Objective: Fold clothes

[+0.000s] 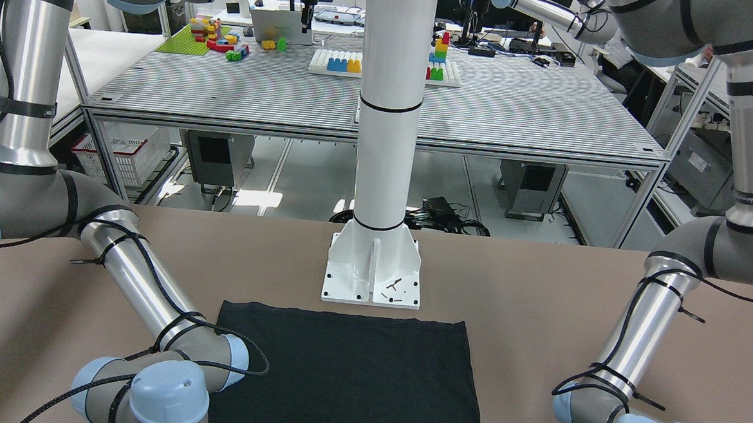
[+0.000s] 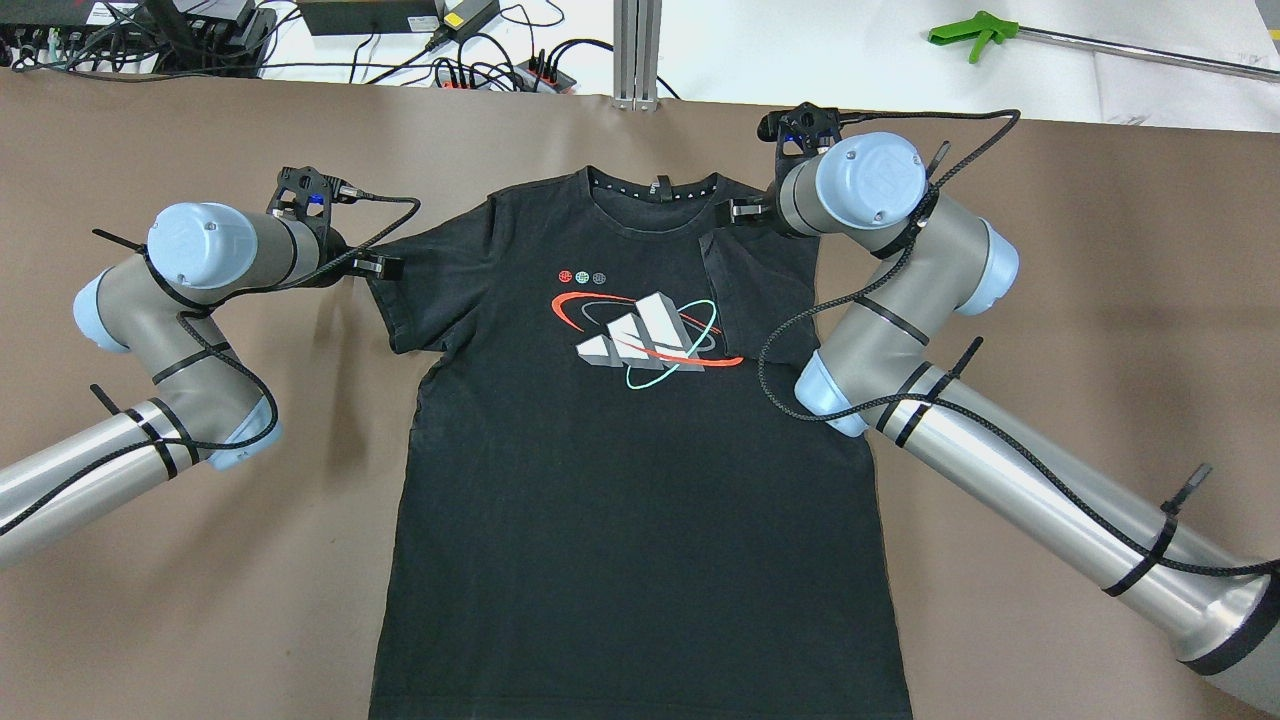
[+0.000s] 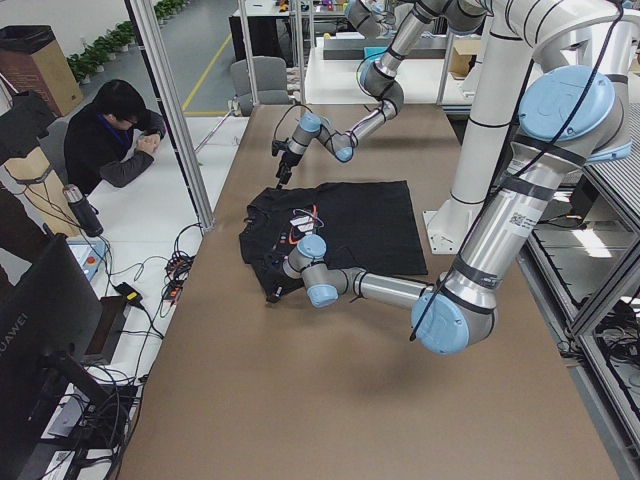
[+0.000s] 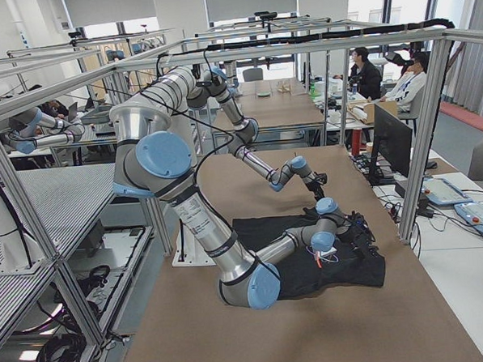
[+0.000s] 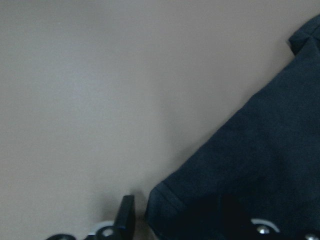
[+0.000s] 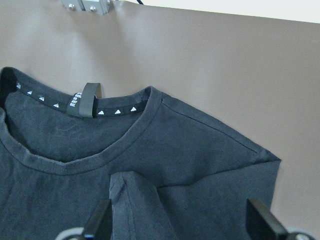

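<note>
Black T-shirt (image 2: pixel 620 500) flat on the table (image 2: pixel 1050 300), print up, long axis running from collar at 12 o'clock to hem at 6. Right sleeve (image 2: pixel 755 300) already folded in over the chest; right gripper (image 2: pixel 742 212) above its top edge, fingers spread wide, holding nothing. Left sleeve (image 2: pixel 425 290) not yet folded, pointing to 9 o'clock. Left gripper (image 2: pixel 378 266) nearest, at that hem, fingers seemingly apart astride the cloth, fabric lying toward 3 o'clock. Likely next: pinch there, carry toward 3.
</note>
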